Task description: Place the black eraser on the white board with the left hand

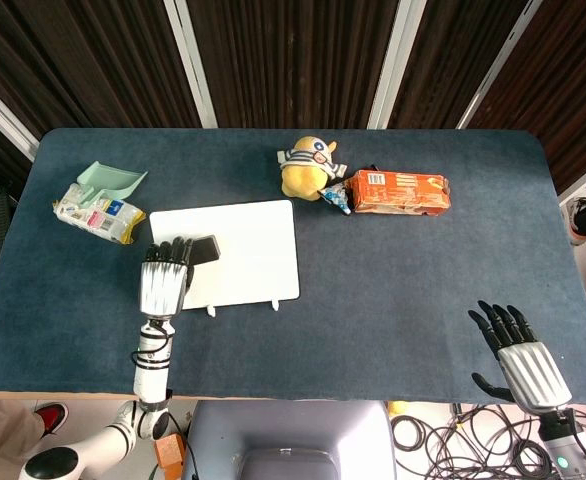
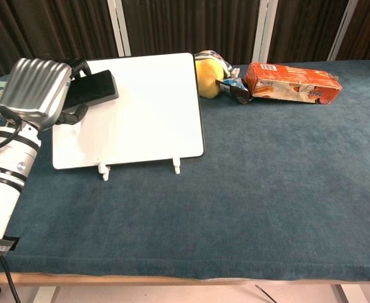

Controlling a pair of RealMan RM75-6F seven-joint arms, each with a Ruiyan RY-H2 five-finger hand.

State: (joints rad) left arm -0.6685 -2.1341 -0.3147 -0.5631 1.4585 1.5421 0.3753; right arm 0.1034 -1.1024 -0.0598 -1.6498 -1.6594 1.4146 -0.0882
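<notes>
Fingers [image 2: 77, 69] of the left hand [image 1: 163, 280] grip the black eraser [image 2: 91, 88] over the white board [image 1: 248, 255]; the right hand's [image 1: 521, 362] are spread.

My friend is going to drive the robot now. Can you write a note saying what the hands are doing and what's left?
Left hand grips the eraser and holds it over the upper left part of the board.
Right hand is open near the table's front right edge, holding nothing.
Done: eraser picked up and carried to the board.
Left: set it on the board, let the fingers go, pull the hand away. Whether the eraser touches the board yet cannot be told.
</notes>
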